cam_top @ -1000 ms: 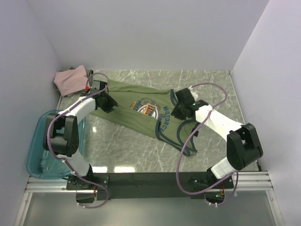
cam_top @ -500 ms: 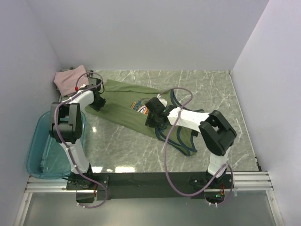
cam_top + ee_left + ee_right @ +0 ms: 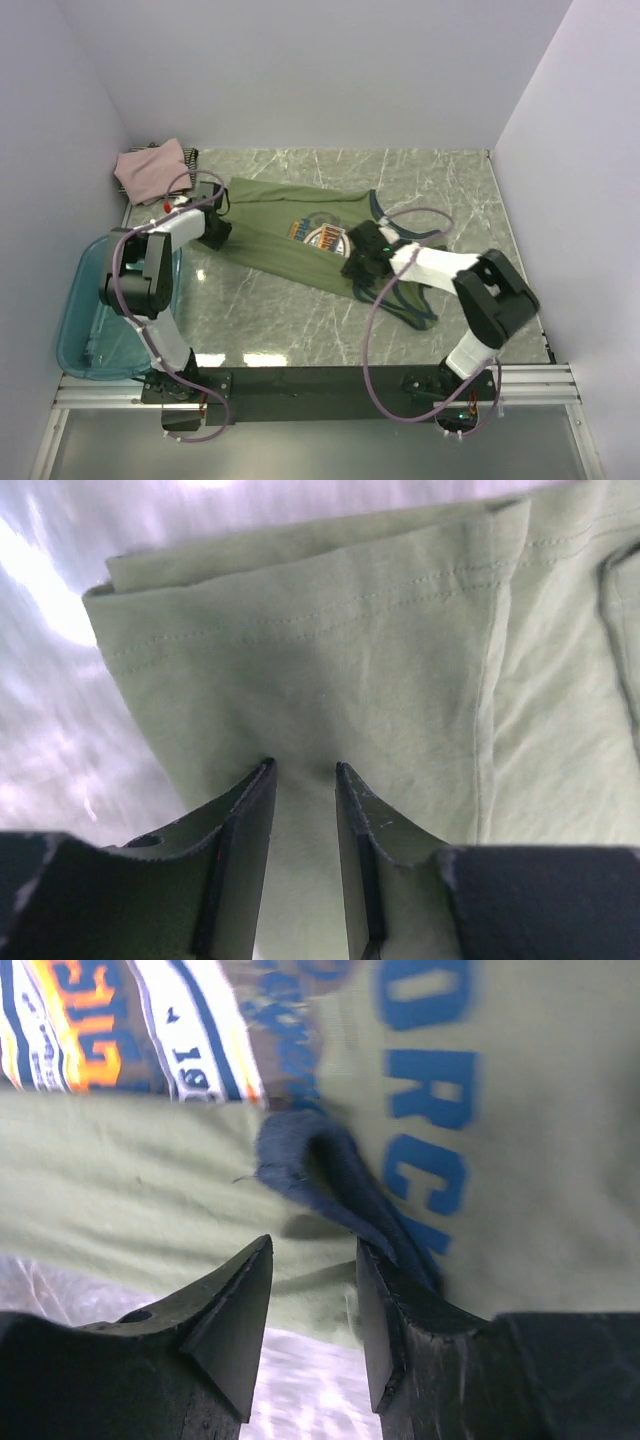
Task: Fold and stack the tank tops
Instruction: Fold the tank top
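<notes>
The olive-green tank top lies stretched slantwise across the marble table, its orange-blue chest graphic facing up. Its navy-trimmed straps lie at the near right. My left gripper is at its left hem end. In the left wrist view the left gripper is partly open over the green cloth. My right gripper is at the shirt's near edge by the armhole. In the right wrist view the right gripper is partly open at the navy trim. The dusty-pink tank top lies at the back left. A dark striped edge peeks from under it.
A teal plastic bin sits at the near left beside the left arm's base. White walls close the table on three sides. Bare marble shows in front of the shirt.
My right gripper swung left, then came back right and nearer, and the shirt has slid a little right. My left gripper shifted slightly along the hem.
</notes>
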`<state>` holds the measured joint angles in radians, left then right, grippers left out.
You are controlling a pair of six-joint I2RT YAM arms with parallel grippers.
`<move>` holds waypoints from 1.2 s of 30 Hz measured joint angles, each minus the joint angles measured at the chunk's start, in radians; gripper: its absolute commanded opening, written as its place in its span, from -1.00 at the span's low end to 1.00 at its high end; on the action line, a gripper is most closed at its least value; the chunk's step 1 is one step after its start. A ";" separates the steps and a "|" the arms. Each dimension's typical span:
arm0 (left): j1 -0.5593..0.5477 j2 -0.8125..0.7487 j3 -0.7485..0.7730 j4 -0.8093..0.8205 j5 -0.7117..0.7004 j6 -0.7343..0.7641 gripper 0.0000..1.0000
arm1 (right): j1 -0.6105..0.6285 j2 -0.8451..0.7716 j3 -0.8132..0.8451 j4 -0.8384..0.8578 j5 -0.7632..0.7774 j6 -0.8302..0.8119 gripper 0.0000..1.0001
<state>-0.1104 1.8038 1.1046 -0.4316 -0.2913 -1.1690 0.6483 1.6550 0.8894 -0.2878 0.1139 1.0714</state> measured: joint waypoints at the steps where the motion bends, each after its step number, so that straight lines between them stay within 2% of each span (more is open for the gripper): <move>1: -0.019 -0.018 -0.023 0.003 0.006 -0.014 -0.22 | -0.028 -0.043 -0.047 0.009 -0.008 0.007 -0.05; 6: -0.117 -0.123 -0.156 0.037 0.068 -0.109 -0.14 | -0.151 -0.227 -0.219 -0.013 -0.029 0.017 -0.05; 13: -0.259 -0.300 -0.352 0.080 0.109 -0.227 0.02 | -0.207 -0.448 -0.320 -0.196 0.011 0.007 0.00; 20: -0.265 -0.455 -0.481 0.061 0.129 -0.267 0.04 | -0.214 -0.544 -0.373 -0.306 0.027 -0.035 -0.03; 23: -0.264 -0.483 -0.484 0.010 0.129 -0.256 0.10 | -0.214 -0.594 -0.360 -0.344 0.031 -0.066 0.00; 25: -0.263 -0.477 -0.446 -0.060 0.126 -0.229 0.16 | -0.214 -0.609 -0.314 -0.368 0.031 -0.095 0.01; 28: -0.260 -0.439 -0.313 -0.145 0.117 -0.187 0.22 | -0.222 -0.566 -0.146 -0.379 0.029 -0.162 0.01; 30: -0.253 -0.416 -0.209 -0.165 0.110 -0.169 0.23 | -0.238 -0.464 0.031 -0.367 0.019 -0.223 0.01; 36: -0.176 -0.335 -0.027 -0.166 0.104 -0.158 0.11 | -0.303 -0.132 0.348 -0.293 -0.032 -0.370 -0.03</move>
<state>-0.2863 1.4693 1.0771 -0.5972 -0.1875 -1.3266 0.3450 1.5227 1.2369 -0.5804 0.0818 0.7010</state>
